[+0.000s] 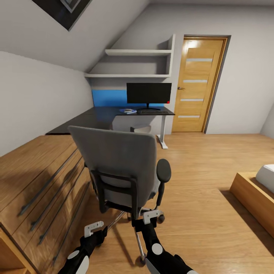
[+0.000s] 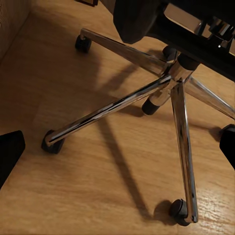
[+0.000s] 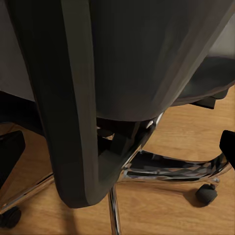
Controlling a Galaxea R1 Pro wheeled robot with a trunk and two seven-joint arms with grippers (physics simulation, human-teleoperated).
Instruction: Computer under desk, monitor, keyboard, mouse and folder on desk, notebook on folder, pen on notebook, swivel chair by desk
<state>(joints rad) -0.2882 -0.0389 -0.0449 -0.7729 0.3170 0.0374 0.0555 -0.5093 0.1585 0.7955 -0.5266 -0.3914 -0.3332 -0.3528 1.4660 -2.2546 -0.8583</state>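
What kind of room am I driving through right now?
Most likely an attic bedroom set up as a home office. A sloped ceiling with a skylight, an L-shaped black desk carrying a monitor, a grey swivel chair on the wood floor, and what looks like a bed corner suggest it.

The chair (image 1: 118, 167) stands in the way, its back toward the camera. The cabinet (image 1: 34, 182) crowds the chair's left side. Right of the chair the floor (image 1: 201, 182) lies open up to the desk (image 1: 102, 114).
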